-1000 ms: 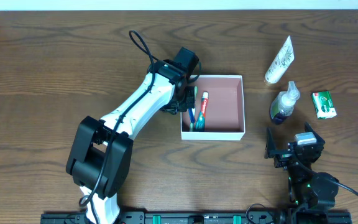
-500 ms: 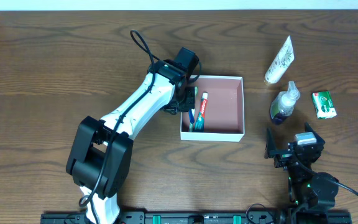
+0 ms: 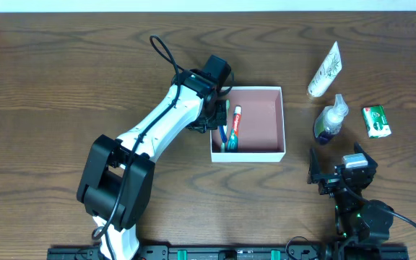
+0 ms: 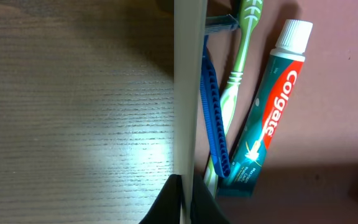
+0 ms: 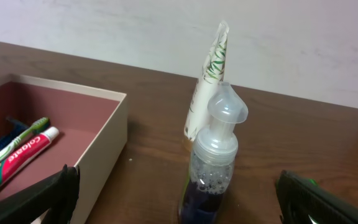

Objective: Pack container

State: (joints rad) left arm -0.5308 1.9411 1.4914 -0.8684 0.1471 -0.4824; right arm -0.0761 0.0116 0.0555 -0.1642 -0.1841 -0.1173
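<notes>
The container is a shallow square box with white walls and a pink-brown inside, at the table's middle. It holds a Colgate toothpaste tube, a green toothbrush and a blue razor along its left side. My left gripper is shut on the container's left wall, one finger inside and one outside. My right gripper is open and empty, low at the front right. Its fingers spread wide just short of a pump bottle.
A pump bottle with dark blue liquid stands right of the container. A white tube lies behind it. A small green packet lies at the far right. The container's right wall is close to the right gripper's left finger.
</notes>
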